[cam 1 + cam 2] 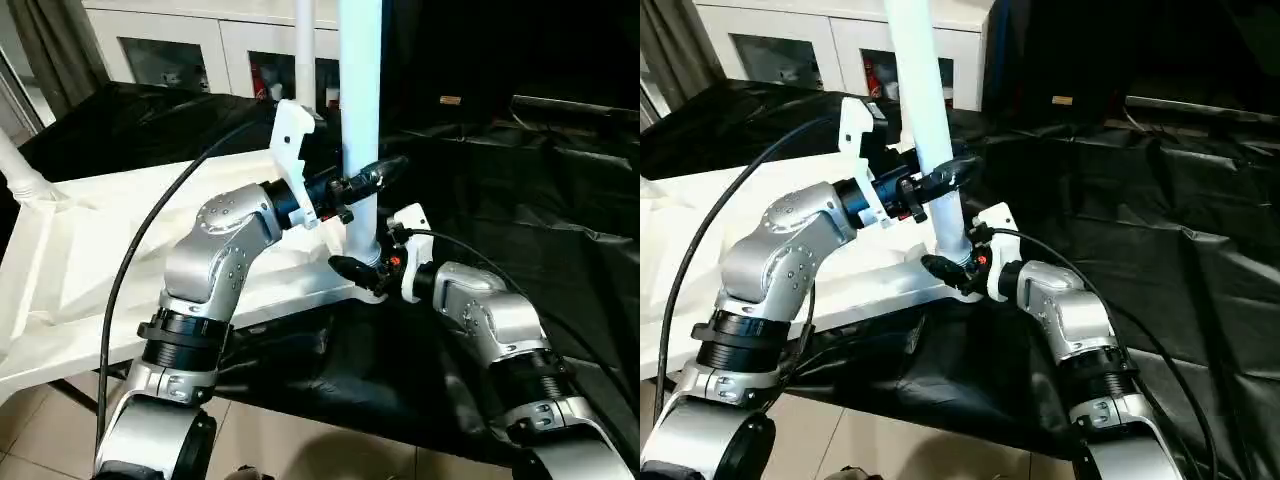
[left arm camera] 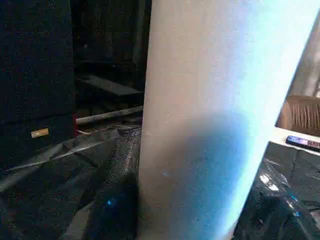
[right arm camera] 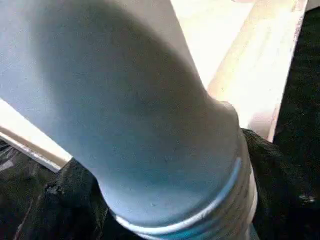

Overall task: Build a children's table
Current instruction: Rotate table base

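Leg upright in near-right corner socket of tabletop. Left gripper clasps leg, right gripper open around its base (threads visible). Next: screw home.

White plastic tube leg upright in near-right corner socket of upturned white square tabletop; white glass-door cabinet behind.

One tabletop, three legs (upright), two grippers.
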